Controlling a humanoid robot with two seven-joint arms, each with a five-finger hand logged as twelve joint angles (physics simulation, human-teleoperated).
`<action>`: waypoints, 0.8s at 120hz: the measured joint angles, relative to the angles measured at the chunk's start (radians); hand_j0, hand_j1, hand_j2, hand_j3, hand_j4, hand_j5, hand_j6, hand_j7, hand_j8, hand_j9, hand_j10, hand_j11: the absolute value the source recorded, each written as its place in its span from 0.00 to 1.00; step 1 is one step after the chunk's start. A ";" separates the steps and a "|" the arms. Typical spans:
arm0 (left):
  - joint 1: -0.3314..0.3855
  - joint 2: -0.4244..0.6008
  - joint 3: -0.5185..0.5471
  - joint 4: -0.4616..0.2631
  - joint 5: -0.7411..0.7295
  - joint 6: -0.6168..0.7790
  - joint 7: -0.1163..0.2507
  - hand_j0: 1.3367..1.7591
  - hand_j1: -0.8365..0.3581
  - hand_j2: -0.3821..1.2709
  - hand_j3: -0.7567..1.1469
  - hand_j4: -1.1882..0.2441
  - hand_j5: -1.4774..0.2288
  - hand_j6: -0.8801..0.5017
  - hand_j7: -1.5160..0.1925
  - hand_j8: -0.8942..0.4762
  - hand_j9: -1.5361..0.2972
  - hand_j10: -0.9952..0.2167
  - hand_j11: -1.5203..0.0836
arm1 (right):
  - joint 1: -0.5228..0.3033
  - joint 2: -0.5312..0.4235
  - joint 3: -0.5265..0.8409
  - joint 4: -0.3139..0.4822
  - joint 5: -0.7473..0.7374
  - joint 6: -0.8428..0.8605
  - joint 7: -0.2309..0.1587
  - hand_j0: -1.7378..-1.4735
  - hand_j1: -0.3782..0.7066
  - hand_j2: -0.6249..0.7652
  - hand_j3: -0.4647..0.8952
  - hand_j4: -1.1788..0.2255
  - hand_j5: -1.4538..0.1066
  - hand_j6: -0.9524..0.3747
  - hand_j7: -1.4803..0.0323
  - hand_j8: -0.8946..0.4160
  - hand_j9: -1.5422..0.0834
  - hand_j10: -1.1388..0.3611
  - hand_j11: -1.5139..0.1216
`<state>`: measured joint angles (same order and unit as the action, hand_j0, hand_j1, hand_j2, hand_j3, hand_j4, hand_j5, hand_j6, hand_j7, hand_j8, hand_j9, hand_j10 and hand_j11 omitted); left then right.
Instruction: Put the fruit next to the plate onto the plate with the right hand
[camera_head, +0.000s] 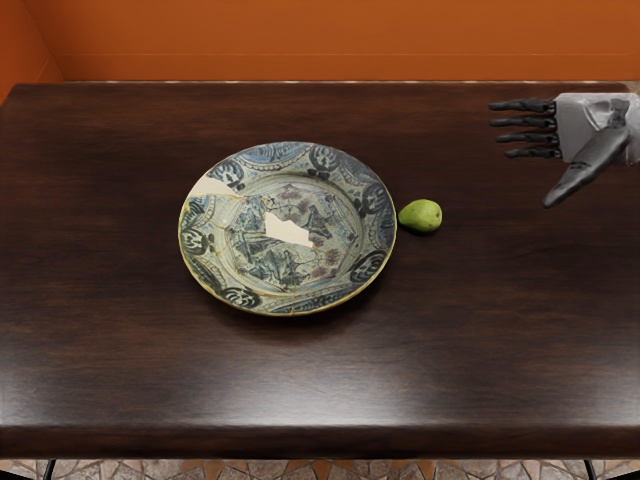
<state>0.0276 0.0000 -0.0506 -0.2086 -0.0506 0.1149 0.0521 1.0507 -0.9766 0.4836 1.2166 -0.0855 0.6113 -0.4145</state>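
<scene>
table (120, 350) was dark wood | plate (288, 290) sat in the middle | right hand (560, 135) was up at the far right, fingers straight out, holding nothing | green fruit (420, 215) lay just beside the plate's right edge

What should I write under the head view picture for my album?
Open right robot hand hovers over a dark table, green fruit waiting beside the patterned plate.

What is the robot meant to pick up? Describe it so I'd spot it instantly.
On the dark wooden table sits a large patterned plate. Right beside its right-hand rim lies the fruit: small, rounded and plain green, unlike the plate's busy painted pattern.
</scene>
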 joint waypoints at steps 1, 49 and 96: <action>0.000 0.000 0.000 0.000 0.000 0.000 0.000 0.76 0.99 0.23 0.40 0.83 0.87 0.64 0.89 0.65 0.84 0.82 0.95 | 0.001 0.004 0.001 0.001 0.000 0.000 -0.003 0.30 0.05 0.45 0.34 0.82 0.91 0.70 0.96 0.66 0.93 0.74 0.91; 0.000 0.000 0.000 0.000 0.000 0.000 0.000 0.76 0.99 0.23 0.40 0.83 0.87 0.64 0.89 0.65 0.84 0.82 0.95 | -0.120 0.137 0.262 0.162 -0.677 0.000 -0.025 0.30 0.08 0.44 0.34 0.81 0.89 0.68 0.94 0.65 0.91 0.73 0.89; 0.000 0.000 0.000 0.000 0.000 0.000 0.000 0.76 0.99 0.23 0.40 0.83 0.87 0.64 0.89 0.65 0.84 0.82 0.95 | -0.357 0.256 0.281 0.215 -1.070 -0.325 0.194 0.30 0.09 0.44 0.34 0.79 0.88 0.67 0.92 0.63 0.90 0.72 0.88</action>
<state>0.0276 0.0000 -0.0503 -0.2086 -0.0505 0.1147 0.0521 0.6939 -0.7203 0.7646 1.4319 -1.1558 0.2860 -0.2205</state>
